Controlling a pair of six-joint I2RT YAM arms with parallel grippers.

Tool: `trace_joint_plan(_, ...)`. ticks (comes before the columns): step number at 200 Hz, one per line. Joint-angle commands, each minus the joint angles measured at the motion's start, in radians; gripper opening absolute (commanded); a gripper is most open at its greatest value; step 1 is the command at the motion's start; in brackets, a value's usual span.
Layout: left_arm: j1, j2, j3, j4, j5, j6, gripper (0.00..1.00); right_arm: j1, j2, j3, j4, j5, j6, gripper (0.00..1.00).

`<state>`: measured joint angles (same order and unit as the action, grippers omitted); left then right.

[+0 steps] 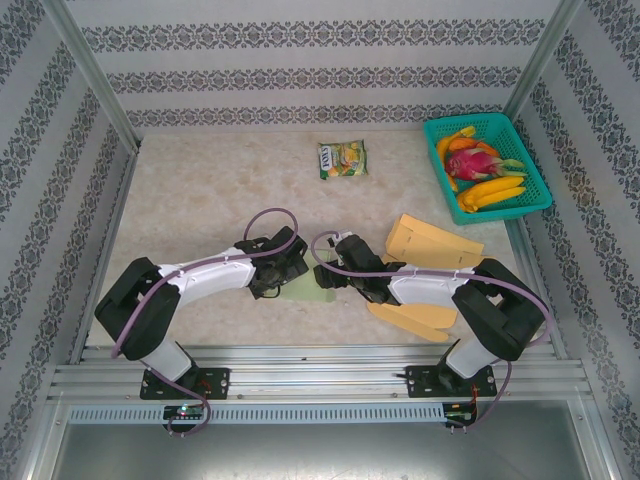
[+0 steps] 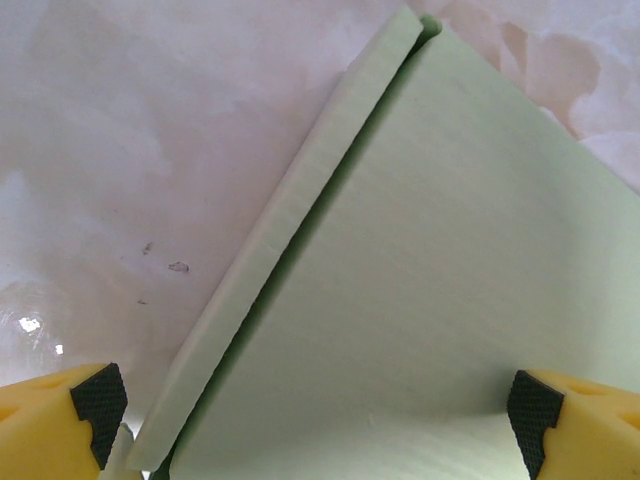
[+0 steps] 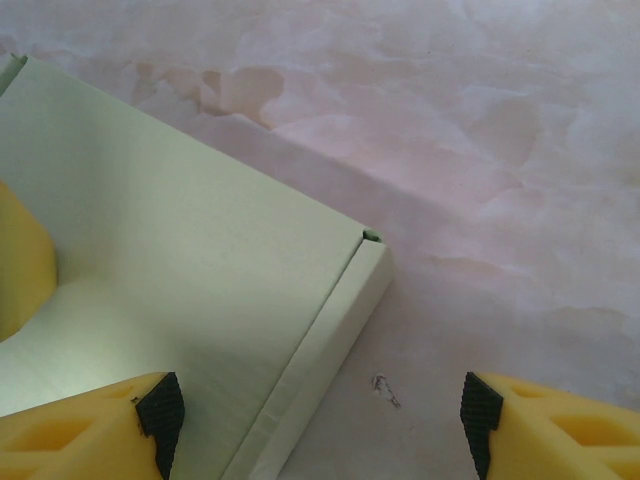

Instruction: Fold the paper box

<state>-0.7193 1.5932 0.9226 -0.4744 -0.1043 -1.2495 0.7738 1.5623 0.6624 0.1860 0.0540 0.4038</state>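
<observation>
Lettering on the snack packet (image 1: 342, 159), beyond left gripper (image 2: 315, 410) and right gripper (image 3: 320, 415), is unreadable. Both gape empty over the paper box (image 2: 450, 280) on the marbled table (image 3: 500, 150).

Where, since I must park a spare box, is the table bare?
Bare: left side, from the left wall to the snack packet. Crowded: right side, with fruit basket and yellow boxes; front centre, around the green box.

Paper box (image 1: 305, 291) on the desk (image 1: 200, 200) beneath two tools.
Left tool (image 2: 315, 405) and right tool (image 3: 320, 410) side by side over it; packet (image 1: 343, 159) beyond them, basket (image 1: 470, 120) farther right.
</observation>
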Motion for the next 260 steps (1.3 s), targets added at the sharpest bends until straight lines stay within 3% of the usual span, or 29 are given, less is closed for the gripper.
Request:
trace_joint_plan(1, -0.012, 0.013, 0.015, -0.019, -0.005, -0.033, 1.0, -0.006, 0.009, -0.017, -0.014, -0.022, -0.007, 0.75)
trace_joint_plan(172, -0.019, 0.019, -0.07, 0.031, -0.015, -0.079, 0.95, -0.003, -0.017, -0.018, -0.027, -0.017, 0.002, 0.76)
trace_joint_plan(214, -0.019, 0.014, -0.081, 0.031, -0.02, -0.077, 0.95, 0.038, -0.112, -0.021, -0.078, 0.018, 0.02, 0.76)
trace_joint_plan(260, -0.019, 0.007, -0.085, 0.026, -0.021, -0.074, 0.95, 0.097, -0.264, -0.066, -0.131, 0.068, 0.107, 0.7)
